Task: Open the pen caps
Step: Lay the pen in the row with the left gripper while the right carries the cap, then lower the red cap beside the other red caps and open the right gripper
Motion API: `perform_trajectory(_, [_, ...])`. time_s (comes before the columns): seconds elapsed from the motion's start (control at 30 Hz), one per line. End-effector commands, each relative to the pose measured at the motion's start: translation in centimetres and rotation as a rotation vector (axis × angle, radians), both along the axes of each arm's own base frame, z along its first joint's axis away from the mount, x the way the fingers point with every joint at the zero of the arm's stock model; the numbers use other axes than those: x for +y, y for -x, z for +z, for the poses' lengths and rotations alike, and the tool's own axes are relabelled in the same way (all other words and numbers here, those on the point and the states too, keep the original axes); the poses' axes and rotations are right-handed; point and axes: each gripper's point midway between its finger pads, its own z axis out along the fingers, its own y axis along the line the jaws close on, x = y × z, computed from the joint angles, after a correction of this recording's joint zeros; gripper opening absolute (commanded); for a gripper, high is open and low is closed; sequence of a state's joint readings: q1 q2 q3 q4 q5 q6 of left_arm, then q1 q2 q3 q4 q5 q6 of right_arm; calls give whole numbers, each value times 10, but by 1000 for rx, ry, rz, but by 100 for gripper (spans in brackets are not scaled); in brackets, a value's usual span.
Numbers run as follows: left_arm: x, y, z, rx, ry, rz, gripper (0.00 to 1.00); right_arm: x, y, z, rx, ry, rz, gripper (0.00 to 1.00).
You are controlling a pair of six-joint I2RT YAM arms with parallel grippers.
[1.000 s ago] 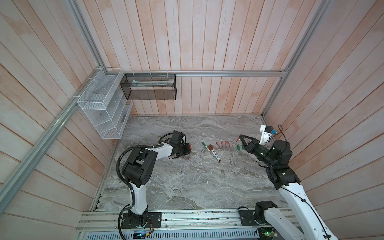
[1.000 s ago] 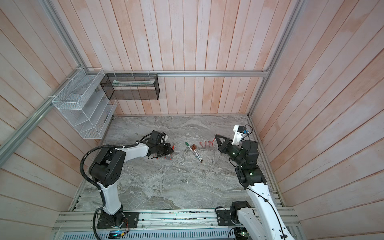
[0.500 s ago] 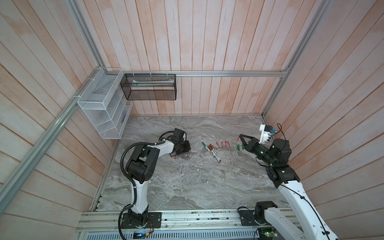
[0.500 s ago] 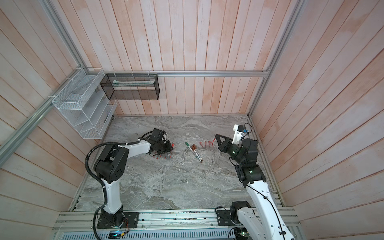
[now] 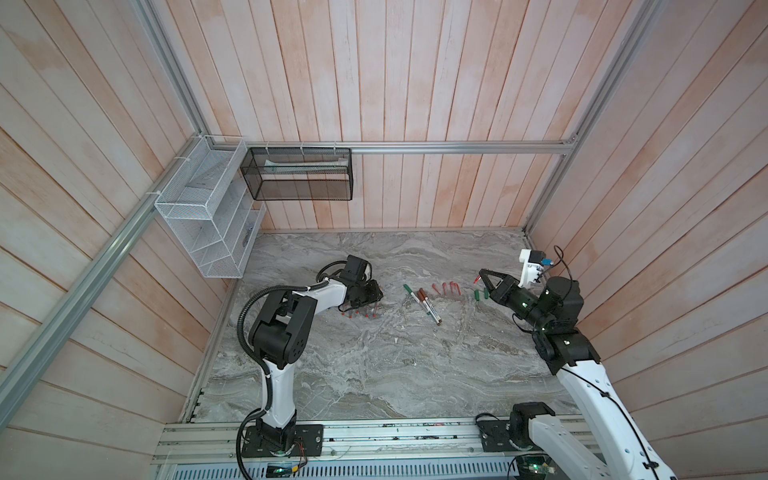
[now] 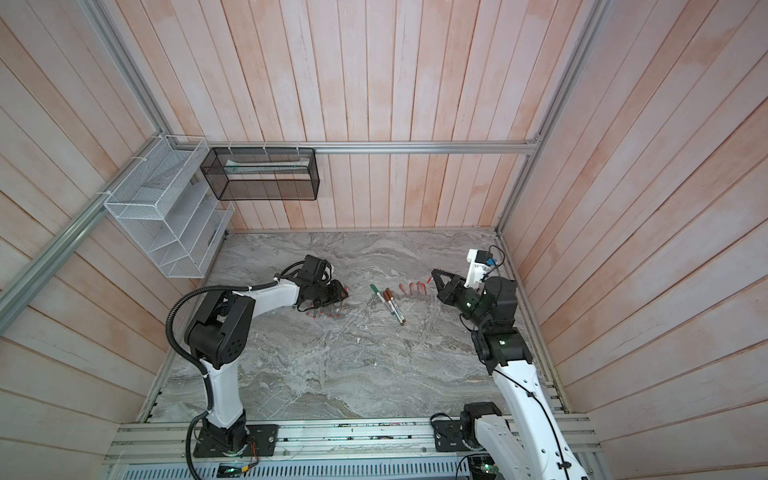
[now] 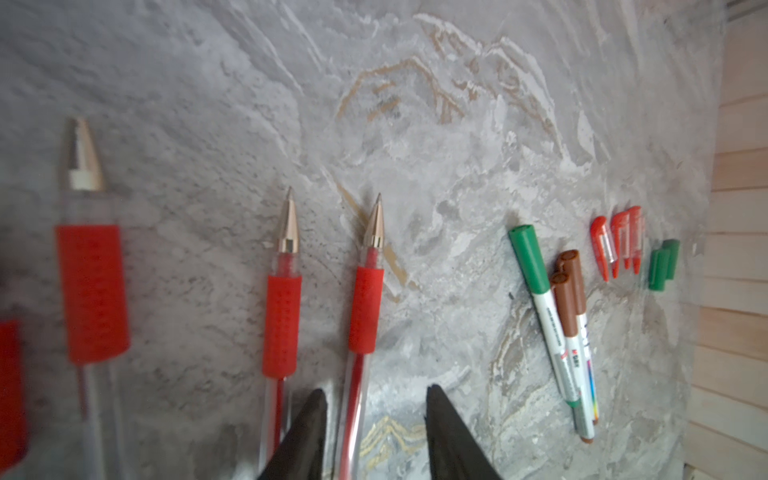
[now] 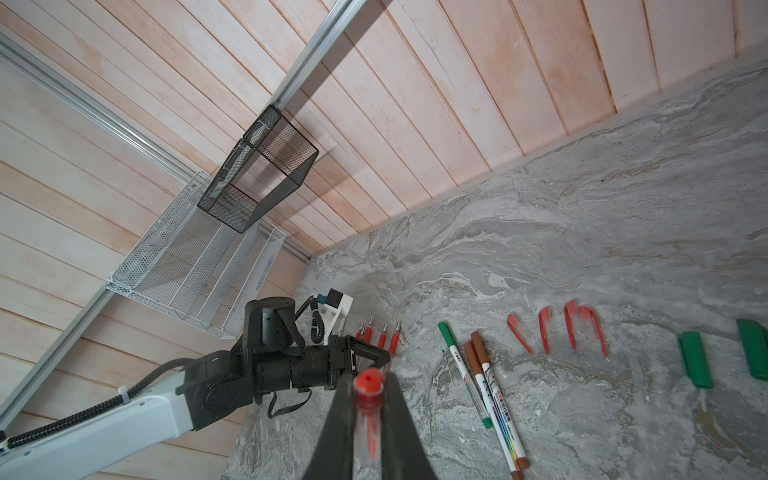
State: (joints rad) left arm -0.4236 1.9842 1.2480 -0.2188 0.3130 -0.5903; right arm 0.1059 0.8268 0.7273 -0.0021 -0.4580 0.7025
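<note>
The right gripper (image 8: 368, 376) is closed on one red cap (image 8: 369, 401), a slim tube with a round red closed end and a pale, see-through body with red inside. Its long axis runs along the fingers, and the red end points out past the fingertips, toward the left arm. It is held above the table (image 5: 374, 365), near the right wall. Four loose red caps (image 8: 570, 322) lie on the table in a row, side by side. They are slim, each with a thin clip that ends in a sharp point. Their long axes are nearly parallel and run roughly from the back wall toward the front rail. Just beside them, on the side of the right arm, lie two green caps (image 8: 695, 365). These are shorter and thicker and lie in almost the same direction. On the other side of the red row, three markers (image 7: 561, 361) lie close together with their caps on, one green marker cap (image 7: 528, 259) and two brown marker caps (image 7: 565, 307). The capped ends point toward the back wall, a little slanted. The left gripper (image 7: 374, 392) is low over the uncapped red pens (image 7: 282, 324), with its jaws partly apart. One clear pen barrel passes between them, close to one finger. I cannot tell if it touches.
</note>
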Motion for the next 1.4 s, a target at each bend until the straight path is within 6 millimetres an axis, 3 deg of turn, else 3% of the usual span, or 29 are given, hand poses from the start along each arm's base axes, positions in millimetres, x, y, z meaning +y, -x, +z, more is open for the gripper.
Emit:
perform_trajectory(0.0, [-1, 2, 37, -81, 15, -25, 48, 0, 1, 4, -5, 16, 12, 0])
perform_trajectory(0.23, [11, 10, 93, -286, 9, -105, 68, -2, -8, -20, 78, 59, 2, 0])
perform_trajectory(0.37, [21, 21, 133, -439, -6, -165, 85, -1, -19, -30, 117, 73, 4, 0])
perform_trajectory(0.5, [30, 32, 159, -582, -47, -225, 100, 6, -34, -36, 166, 105, 33, 0])
perform_trajectory(0.9, [101, 23, 216, -781, -132, -118, 100, 35, -81, -84, 309, 302, 121, 0])
perform_trajectory(0.97, [117, 26, 219, -757, -96, -96, 100, 42, -88, -94, 340, 334, 144, 0])
perform_trajectory(1.03, [120, 38, 227, -760, 13, -166, 100, 51, -94, -107, 365, 373, 169, 0])
perform_trajectory(1.13, [140, 42, 230, -766, 47, -94, 100, 62, -105, -128, 405, 441, 192, 0])
perform_trajectory(1.37, [181, 42, 238, -800, -28, 0, 100, 87, -130, -175, 499, 594, 253, 0])
